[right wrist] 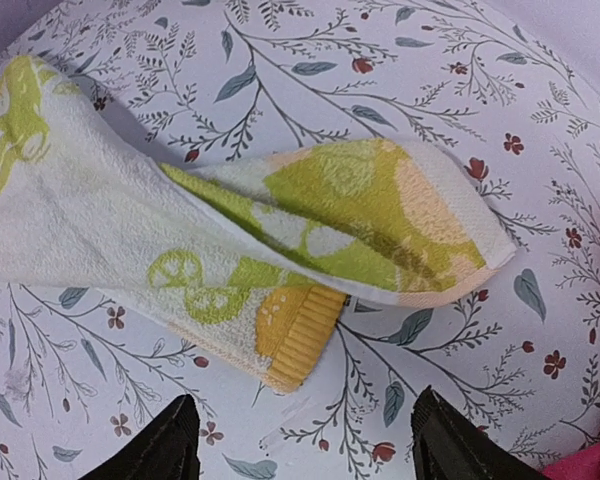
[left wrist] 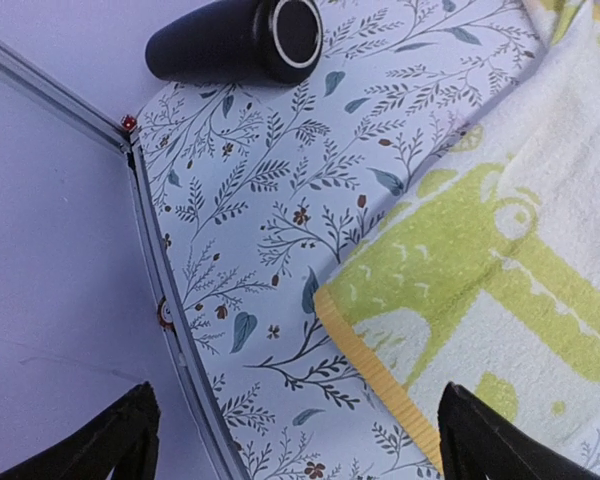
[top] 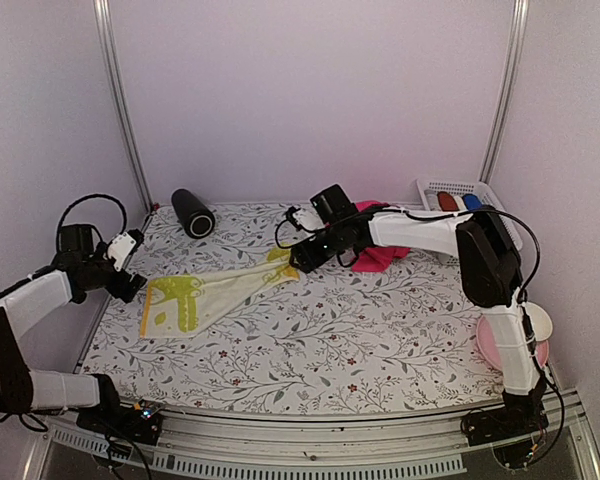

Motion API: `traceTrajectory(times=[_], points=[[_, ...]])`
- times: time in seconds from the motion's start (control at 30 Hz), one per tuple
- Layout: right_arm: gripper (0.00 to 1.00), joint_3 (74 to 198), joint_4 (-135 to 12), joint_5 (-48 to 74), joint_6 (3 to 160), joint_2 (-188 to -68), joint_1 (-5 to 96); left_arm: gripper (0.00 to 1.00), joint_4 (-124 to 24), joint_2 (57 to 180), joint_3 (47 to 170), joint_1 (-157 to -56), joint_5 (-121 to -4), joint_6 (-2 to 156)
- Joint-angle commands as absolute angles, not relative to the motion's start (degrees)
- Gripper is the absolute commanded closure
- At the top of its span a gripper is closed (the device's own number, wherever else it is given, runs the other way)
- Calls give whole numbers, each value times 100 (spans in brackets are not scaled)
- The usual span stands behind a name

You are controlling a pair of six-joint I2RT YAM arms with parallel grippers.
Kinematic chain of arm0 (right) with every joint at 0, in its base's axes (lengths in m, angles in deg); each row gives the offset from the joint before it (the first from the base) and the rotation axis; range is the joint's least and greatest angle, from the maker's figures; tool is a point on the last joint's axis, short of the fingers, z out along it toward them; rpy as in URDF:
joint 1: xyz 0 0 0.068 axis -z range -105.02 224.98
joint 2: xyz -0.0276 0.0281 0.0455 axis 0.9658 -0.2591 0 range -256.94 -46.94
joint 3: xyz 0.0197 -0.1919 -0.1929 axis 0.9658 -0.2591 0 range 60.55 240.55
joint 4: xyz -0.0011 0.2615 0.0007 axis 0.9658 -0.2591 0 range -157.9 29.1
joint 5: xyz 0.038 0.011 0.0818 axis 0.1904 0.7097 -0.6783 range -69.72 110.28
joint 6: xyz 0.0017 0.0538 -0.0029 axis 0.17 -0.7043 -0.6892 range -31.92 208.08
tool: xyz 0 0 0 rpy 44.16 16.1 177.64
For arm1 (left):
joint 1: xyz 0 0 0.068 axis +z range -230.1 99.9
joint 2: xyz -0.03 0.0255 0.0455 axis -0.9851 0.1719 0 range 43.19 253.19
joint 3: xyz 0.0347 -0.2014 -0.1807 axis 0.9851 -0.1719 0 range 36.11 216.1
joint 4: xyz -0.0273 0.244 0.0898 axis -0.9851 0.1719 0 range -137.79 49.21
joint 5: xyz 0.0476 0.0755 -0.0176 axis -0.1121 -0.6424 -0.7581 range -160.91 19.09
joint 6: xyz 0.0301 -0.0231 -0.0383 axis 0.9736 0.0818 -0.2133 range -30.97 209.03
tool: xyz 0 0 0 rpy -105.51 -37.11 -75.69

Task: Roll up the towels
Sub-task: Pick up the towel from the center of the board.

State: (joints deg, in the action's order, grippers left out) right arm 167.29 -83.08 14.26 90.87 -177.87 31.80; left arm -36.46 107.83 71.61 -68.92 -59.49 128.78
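A pale towel with yellow-green print point(top: 212, 292) lies stretched across the floral table, its left end flat, its right end bunched and folded. My left gripper point(top: 130, 285) is open and empty just left of its left edge; the yellow-edged corner point(left wrist: 380, 370) lies on the table beyond the open fingers. My right gripper point(top: 302, 262) is open and empty above the folded right end point(right wrist: 310, 240). A hot pink towel point(top: 378, 252) lies crumpled behind the right arm; a strip of it point(right wrist: 595, 460) shows at the right edge of the wrist view.
A black cylinder point(top: 192, 212) lies at the back left, also in the left wrist view point(left wrist: 240, 40). A white basket point(top: 460, 195) holding red and blue things stands at the back right. A pink plate with a white bowl point(top: 536, 335) sits at the right edge.
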Motion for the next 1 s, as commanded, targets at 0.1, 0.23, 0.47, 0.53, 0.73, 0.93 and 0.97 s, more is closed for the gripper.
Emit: traceTrajectory(times=[0.1, 0.23, 0.47, 0.53, 0.73, 0.93, 0.97], points=[[30, 16420, -8026, 1935, 10182, -18003, 2803, 3, -3354, 10712, 7021, -6859, -5392, 13480], [29, 16400, -7964, 2419, 10573, -18209, 2564, 3, -3367, 10717, 7005, -6859, -5320, 13406], [31, 16564, -7867, 3136, 10689, -18596, 2468, 3, -3413, 10785, 6966, -6870, -5278, 13316], [31, 16579, -7851, 3160, 10714, -18640, 2462, 3, -3432, 10788, 6944, -6868, -5266, 13307], [38, 16690, -7839, 3279, 10797, -18836, 2449, 3, -3489, 10810, 6925, -6873, -5258, 13274], [60, 16817, -7745, 3303, 10847, -18955, 2452, 3, -3513, 10833, 6902, -6870, -5205, 13212], [64, 16840, -7717, 3331, 10847, -18969, 2450, 3, -3520, 10832, 6896, -6870, -5193, 13207]])
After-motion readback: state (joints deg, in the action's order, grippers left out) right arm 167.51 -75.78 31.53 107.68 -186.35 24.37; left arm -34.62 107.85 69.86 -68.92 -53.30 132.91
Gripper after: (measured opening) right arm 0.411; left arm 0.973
